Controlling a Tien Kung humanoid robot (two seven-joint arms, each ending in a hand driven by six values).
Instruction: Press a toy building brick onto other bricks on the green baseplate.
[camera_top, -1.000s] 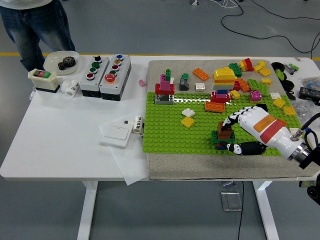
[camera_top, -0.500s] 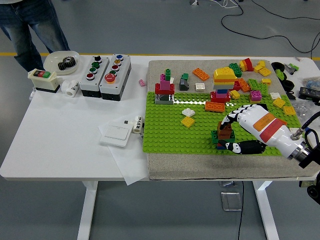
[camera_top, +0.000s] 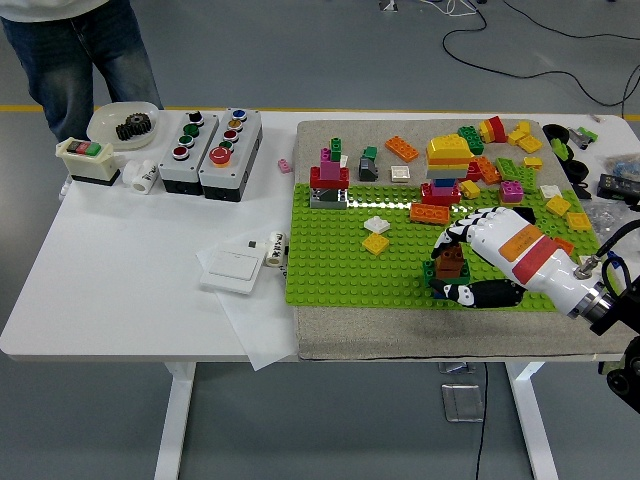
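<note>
The right robot hand (camera_top: 452, 262) has moved slightly left and curls around the brown brick (camera_top: 450, 262), which sits on a small stack near the green baseplate (camera_top: 330, 260)'s near edge. The brick seems lower now, so the pressing is probably almost finished.

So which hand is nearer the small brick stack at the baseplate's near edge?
Right. The right hand is curled around the small brick stack on the green baseplate, fingers above and thumb below. The left hand is out of view.
</note>
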